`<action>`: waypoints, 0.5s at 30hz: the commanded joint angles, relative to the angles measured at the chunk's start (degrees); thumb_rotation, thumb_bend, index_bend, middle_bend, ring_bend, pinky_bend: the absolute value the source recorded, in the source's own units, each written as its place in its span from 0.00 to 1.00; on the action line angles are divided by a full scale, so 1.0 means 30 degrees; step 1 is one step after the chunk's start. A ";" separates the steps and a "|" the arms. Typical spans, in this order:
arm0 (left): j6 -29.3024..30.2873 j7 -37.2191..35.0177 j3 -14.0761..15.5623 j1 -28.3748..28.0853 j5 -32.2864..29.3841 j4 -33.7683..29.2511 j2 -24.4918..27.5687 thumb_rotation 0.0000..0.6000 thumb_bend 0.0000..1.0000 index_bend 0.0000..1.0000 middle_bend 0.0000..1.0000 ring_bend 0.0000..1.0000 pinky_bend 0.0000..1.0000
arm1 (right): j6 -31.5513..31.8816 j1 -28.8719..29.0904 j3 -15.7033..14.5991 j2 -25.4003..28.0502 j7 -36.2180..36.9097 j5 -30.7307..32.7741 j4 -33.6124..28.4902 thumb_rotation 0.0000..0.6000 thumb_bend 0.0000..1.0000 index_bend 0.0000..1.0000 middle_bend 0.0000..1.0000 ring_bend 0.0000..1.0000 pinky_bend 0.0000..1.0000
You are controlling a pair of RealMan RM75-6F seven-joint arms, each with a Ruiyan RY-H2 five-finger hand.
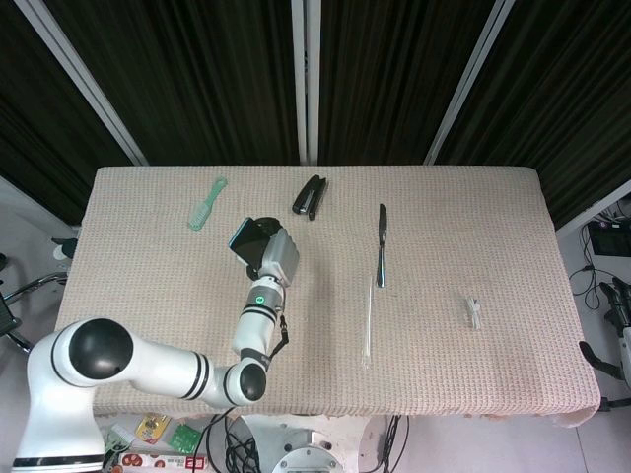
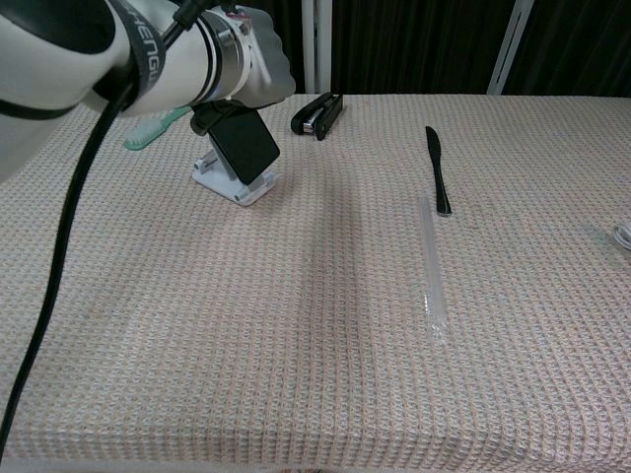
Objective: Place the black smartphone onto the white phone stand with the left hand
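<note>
The black smartphone leans tilted against the white phone stand, its lower edge down at the stand's front lip. My left hand holds the phone from above and behind, fingers wrapped around its upper part. In the chest view the left hand shows at the top left, over the stand. In the head view the stand is hidden under the phone and hand. My right hand hangs off the table's right edge, only partly in frame, holding nothing that I can see.
A green toothbrush lies at the far left. A black stapler sits at the back centre, close behind the stand. A black knife and a clear straw lie right of centre. A small white item lies further right.
</note>
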 commanded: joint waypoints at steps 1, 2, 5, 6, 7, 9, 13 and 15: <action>-0.0240 -0.0352 0.0356 -0.0028 0.0595 0.0586 -0.0351 1.00 0.45 0.51 0.52 0.48 0.54 | 0.0007 -0.0018 -0.0009 -0.0009 0.0069 0.0002 0.0059 1.00 0.18 0.00 0.00 0.00 0.00; -0.0238 -0.0423 0.0456 -0.0030 0.0805 0.0733 -0.0413 1.00 0.45 0.51 0.51 0.47 0.54 | 0.0002 -0.0027 -0.0010 -0.0014 0.0112 0.0017 0.0098 1.00 0.18 0.00 0.00 0.00 0.00; -0.0443 -0.0685 0.0947 0.0031 0.1710 0.1198 -0.0557 1.00 0.45 0.51 0.52 0.47 0.54 | -0.0060 -0.0049 0.0008 -0.0044 0.0290 0.0116 0.0280 1.00 0.18 0.00 0.00 0.00 0.00; -0.0546 -0.0774 0.1113 0.0073 0.1975 0.1329 -0.0589 1.00 0.45 0.51 0.52 0.47 0.54 | -0.0074 -0.0051 0.0019 -0.0054 0.0341 0.0142 0.0334 1.00 0.18 0.00 0.00 0.00 0.00; -0.0605 -0.0841 0.1273 0.0118 0.2184 0.1456 -0.0634 1.00 0.45 0.51 0.52 0.47 0.54 | -0.0090 -0.0050 0.0031 -0.0067 0.0391 0.0168 0.0389 1.00 0.18 0.00 0.00 0.00 0.00; -0.0700 -0.0950 0.1479 0.0215 0.2304 0.1654 -0.0749 1.00 0.45 0.51 0.52 0.47 0.53 | -0.0189 -0.0041 0.0042 -0.0086 0.0486 0.0244 0.0497 1.00 0.18 0.00 0.00 0.00 0.00; -0.0938 -0.0891 0.1770 0.0257 0.2345 0.1853 -0.0869 1.00 0.44 0.51 0.52 0.47 0.52 | -0.0285 -0.0024 0.0052 -0.0132 0.0527 0.0305 0.0629 1.00 0.18 0.00 0.00 0.00 0.00; -0.1113 -0.0934 0.1979 0.0297 0.2574 0.1973 -0.0904 1.00 0.44 0.51 0.52 0.47 0.51 | -0.0268 -0.0025 0.0057 -0.0144 0.0532 0.0292 0.0628 1.00 0.18 0.00 0.00 0.00 0.00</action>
